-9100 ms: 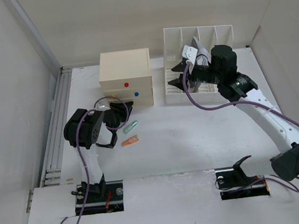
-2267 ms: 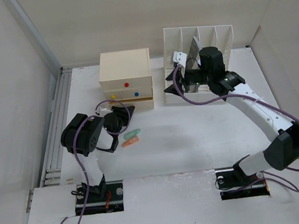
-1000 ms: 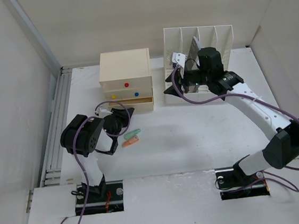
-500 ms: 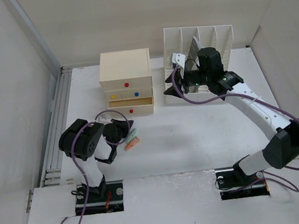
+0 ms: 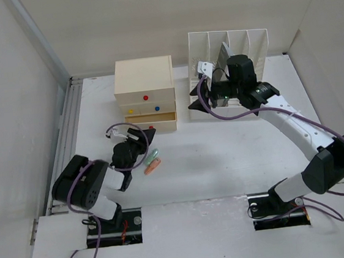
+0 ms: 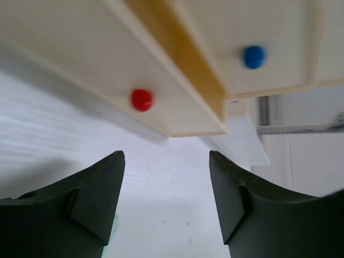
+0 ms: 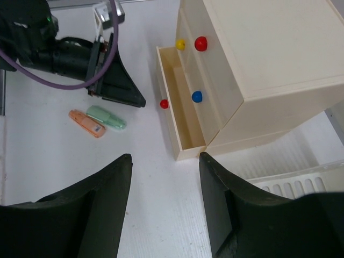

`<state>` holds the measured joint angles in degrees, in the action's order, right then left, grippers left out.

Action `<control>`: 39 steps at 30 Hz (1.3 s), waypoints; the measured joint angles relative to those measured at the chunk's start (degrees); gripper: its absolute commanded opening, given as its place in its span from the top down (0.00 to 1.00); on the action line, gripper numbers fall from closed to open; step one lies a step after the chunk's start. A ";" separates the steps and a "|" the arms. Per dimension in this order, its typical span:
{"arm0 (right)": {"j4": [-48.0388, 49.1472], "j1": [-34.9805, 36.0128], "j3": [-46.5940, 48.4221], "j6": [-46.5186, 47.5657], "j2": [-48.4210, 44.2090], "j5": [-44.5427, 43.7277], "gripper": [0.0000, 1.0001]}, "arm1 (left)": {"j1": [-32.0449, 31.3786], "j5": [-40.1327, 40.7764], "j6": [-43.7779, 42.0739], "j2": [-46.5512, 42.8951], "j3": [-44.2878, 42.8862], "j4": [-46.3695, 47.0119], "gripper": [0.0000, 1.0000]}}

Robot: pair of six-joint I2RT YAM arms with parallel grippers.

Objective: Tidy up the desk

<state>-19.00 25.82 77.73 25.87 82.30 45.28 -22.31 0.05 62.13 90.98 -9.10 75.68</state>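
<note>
Desk: white top filling the overhead view, walled by white panels, with a ribbed rail along its 9 o'clock edge.

Toward 11 o'clock from the desk's centre stands a cream drawer box with three drawers. The bottom drawer is pulled out, and the part of its inside that shows is bare. It has a red knob on its front. The middle drawer is shut, yellow knob and blue knob. The top drawer is shut and carries a second red knob.

Toward 1 o'clock, just beside the box, is a white slotted rack. A grey slab leans in one slot (cannot tell what it is).

Two capped pens lie side by side on the bare top at 6 o'clock from the open drawer, near it but apart: green pen, and orange pen just below it.

Left gripper: low over the desk beside the pens and facing the open drawer at 12 o'clock. Fingers spread wide, nothing between them.

Right gripper: held above the near edge of the rack, pointing toward 9 o'clock, looking down on the drawer box. Fingers spread wide, holding nothing.
</note>
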 measured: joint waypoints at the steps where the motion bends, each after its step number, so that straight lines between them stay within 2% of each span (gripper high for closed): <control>1: -0.02 0.00 0.00 0.15 0.15 0.00 0.42 | -0.04 -0.26 -1.07 -2.60 -0.07 -0.50 0.35; 6: -2.14 0.02 0.57 4.22 1.70 -0.04 0.32 | -0.33 -1.49 -8.02 -19.41 -4.59 -3.43 0.33; 9: -4.63 0.46 0.76 8.61 2.51 -1.70 0.22 | -1.49 -1.64 -13.60 -29.18 -12.50 -11.34 0.30; 11: -5.84 1.64 0.76 11.89 2.67 -3.96 0.20 | -2.19 -1.70 -16.61 -34.01 -16.98 -17.44 0.29; 13: -6.29 4.76 0.63 15.15 2.56 -7.87 0.32 | -2.84 -1.20 -19.21 -38.80 -21.18 -25.92 0.26; 14: -6.12 7.26 0.37 16.79 2.47 -10.10 0.46 | -3.15 -0.63 -20.28 -40.79 -23.26 -30.25 0.21; 17: -6.10 15.23 -0.39 20.37 2.73 -15.67 0.65 | -3.54 1.68 -23.61 -44.50 -31.69 -46.23 0.17; 20: -6.21 22.18 0.50 22.80 5.70 -18.51 0.67 | -3.54 4.81 -28.39 -45.97 -41.83 -62.25 0.07; 23: -7.13 25.79 3.82 24.61 12.46 -20.11 0.66 | -3.54 8.90 -33.64 -48.48 -48.41 -73.90 0.00; 26: -7.74 26.86 5.84 26.49 19.34 -21.09 0.60 | -3.56 15.39 -38.16 -55.28 -47.32 -79.58 0.00; 31: -11.67 27.04 10.21 30.03 28.61 -21.33 0.57 | -2.64 22.23 -42.60 -68.67 -36.54 -80.85 0.00; 39: -15.54 27.15 22.10 34.77 39.36 -20.92 0.56 | -1.22 22.34 -45.62 -72.32 -33.31 -81.26 0.00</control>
<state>-34.54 52.97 99.83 60.64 121.67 24.36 -23.53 22.39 16.51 18.65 -42.41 -5.58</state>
